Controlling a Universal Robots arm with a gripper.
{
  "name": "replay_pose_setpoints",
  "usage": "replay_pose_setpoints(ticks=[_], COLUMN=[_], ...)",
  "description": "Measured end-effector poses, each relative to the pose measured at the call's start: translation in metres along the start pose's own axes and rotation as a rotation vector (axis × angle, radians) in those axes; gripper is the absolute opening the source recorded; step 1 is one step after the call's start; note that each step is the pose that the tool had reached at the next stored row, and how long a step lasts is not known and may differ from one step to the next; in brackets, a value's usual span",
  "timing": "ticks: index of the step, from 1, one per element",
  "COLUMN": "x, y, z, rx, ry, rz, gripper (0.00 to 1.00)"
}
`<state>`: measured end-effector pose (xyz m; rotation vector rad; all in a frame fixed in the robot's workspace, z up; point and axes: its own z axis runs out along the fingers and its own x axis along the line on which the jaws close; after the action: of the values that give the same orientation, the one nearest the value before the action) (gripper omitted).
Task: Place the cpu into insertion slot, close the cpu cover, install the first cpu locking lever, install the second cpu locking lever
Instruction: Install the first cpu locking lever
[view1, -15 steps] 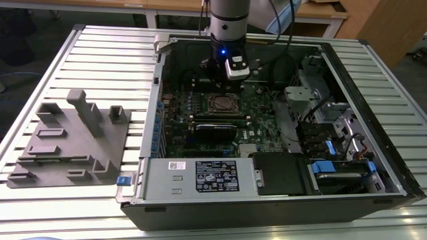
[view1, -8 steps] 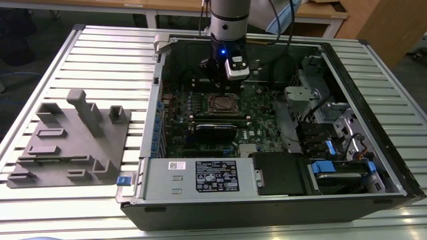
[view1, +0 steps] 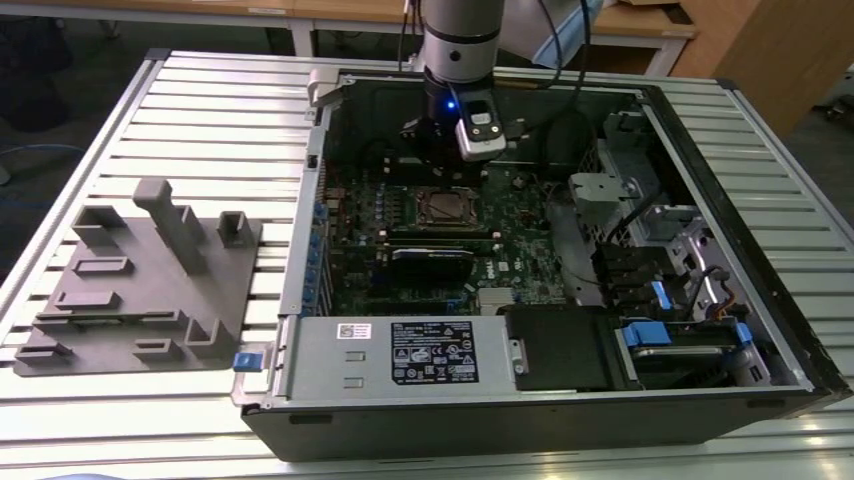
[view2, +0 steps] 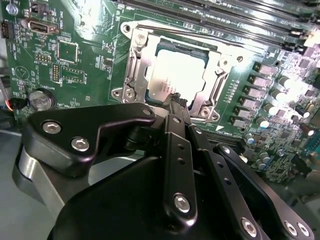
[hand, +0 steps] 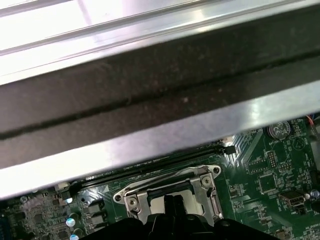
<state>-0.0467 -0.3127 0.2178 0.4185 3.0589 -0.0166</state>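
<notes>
The cpu (view2: 172, 75) lies flat in the insertion slot (view1: 445, 208) on the green board, its silver top catching glare. Down around the chip lies the cpu cover (view2: 134, 70), a silvery frame whose window shows the chip. In the exterior view, my gripper (view1: 434, 162) hangs inside the open computer case, just behind the slot. In the second wrist view, the gripper (view2: 176, 101) is shut with nothing between its black fingertips, which hover at the edge of the cover. The first wrist view shows the fingertips (hand: 167, 202) over the chip (hand: 160, 204).
The case wall (hand: 150, 90) runs close beside the arm. A black card (view1: 434, 262) and a labelled power supply (view1: 400, 355) sit nearer the case front. Drive bays (view1: 667, 300) fill the exterior view's right. A grey fixture block (view1: 147, 290) rests on the slatted table at the left.
</notes>
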Motion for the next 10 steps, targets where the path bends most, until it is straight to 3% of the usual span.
replay_pose_setpoints(ticks=[10], x=[-0.0023], y=[-0.0081], z=[0.0007], rx=[-0.0015], ry=[-0.0002], rz=[-0.036], gripper=[0.11])
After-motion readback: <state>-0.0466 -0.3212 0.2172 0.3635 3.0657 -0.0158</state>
